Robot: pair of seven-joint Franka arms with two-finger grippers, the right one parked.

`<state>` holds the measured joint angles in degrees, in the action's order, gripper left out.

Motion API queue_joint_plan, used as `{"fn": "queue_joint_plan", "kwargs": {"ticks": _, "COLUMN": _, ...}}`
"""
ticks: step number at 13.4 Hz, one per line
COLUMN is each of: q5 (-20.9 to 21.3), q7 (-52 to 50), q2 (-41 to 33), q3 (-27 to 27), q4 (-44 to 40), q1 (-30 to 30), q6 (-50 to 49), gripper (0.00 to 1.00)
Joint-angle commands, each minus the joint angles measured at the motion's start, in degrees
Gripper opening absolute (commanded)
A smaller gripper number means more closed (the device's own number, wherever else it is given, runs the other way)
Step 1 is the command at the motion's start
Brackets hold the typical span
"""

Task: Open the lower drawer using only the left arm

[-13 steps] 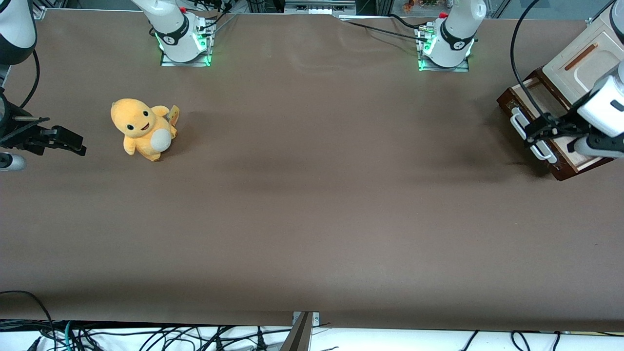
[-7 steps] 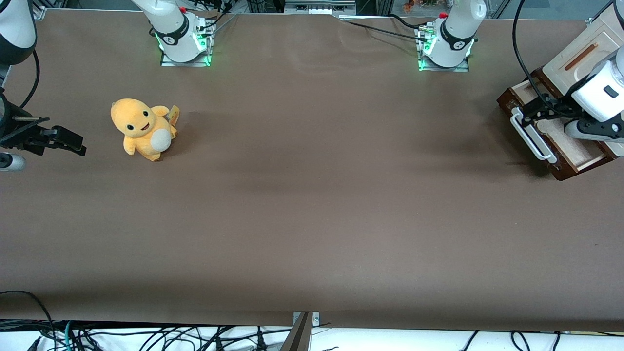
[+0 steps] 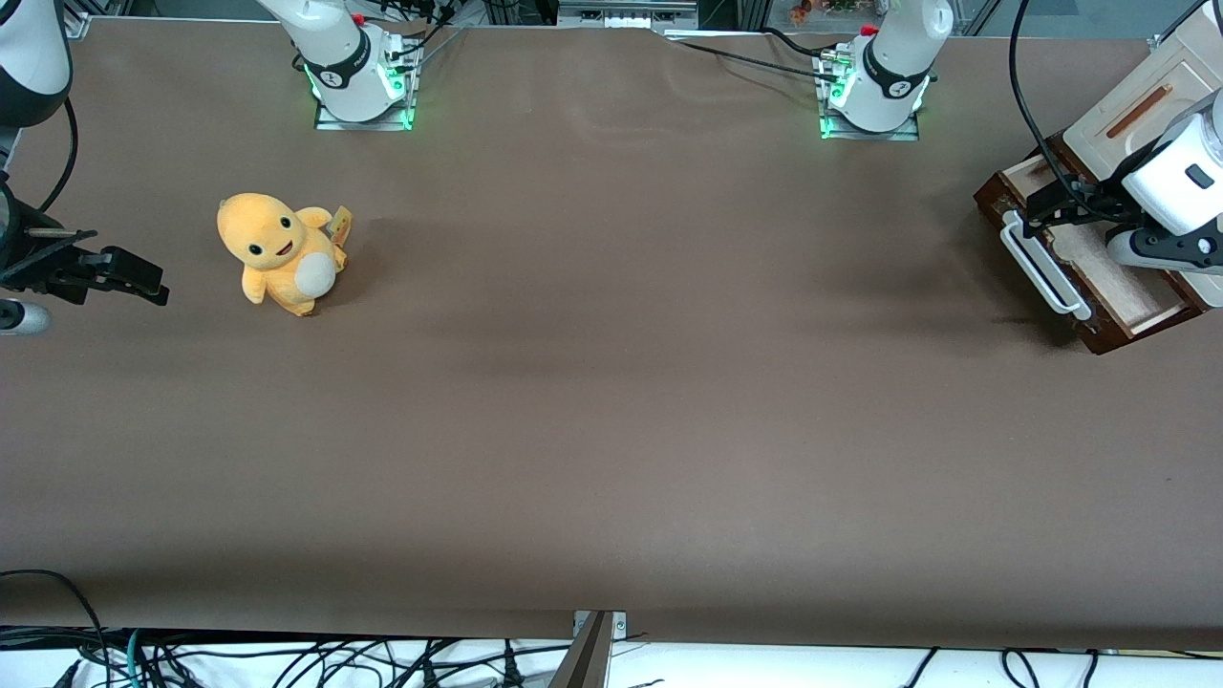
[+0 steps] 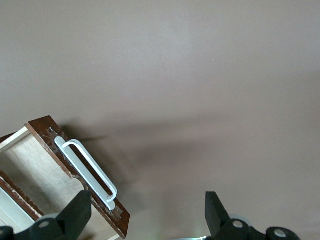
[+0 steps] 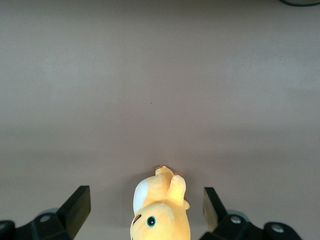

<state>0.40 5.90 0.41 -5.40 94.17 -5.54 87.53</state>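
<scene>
- One shallow dark-brown wooden lower drawer (image 3: 1099, 277) with a pale tan inside is seen at the right edge of the front frame, pulled out of its cabinet and resting on the one brown table (image 3: 611, 401).
- One long white bar handle (image 3: 1041, 268) is fixed along the drawer's front.
- One cream panel with a brown slot handle (image 3: 1142, 110) is seen above the drawer, in the upper right corner.
- One small black gripper (image 3: 1037, 205) of the white left arm (image 3: 1180, 191) is held above the drawer's handle end; its two fingers (image 4: 77, 215) are spread wide, with nothing between them.
- One orange plush toy (image 3: 279, 251) is seen in the upper left of the front frame, toward the parked arm's end.
</scene>
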Motion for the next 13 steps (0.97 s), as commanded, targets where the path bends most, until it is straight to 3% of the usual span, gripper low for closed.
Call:
{"fn": "queue_joint_plan", "kwargs": {"ticks": 1, "q5": -0.66, "q7": 0.87, "q2": 1.87, "q3": -0.05, "q4": -2.85, "q1": -0.53, "q6": -1.75, "gripper": 1.00}}
{"fn": "queue_joint_plan", "kwargs": {"ticks": 4, "q5": -0.66, "q7": -3.60, "q2": 2.40, "q3": -0.05, "q4": -3.20, "q1": 0.09, "q6": -1.75, "gripper": 1.00}}
{"fn": "queue_joint_plan", "kwargs": {"ticks": 13, "q5": -0.66, "q7": -3.79, "q2": 2.84, "q3": -0.22, "q4": -3.11, "q1": 0.00, "q6": -1.75, "gripper": 1.00}}
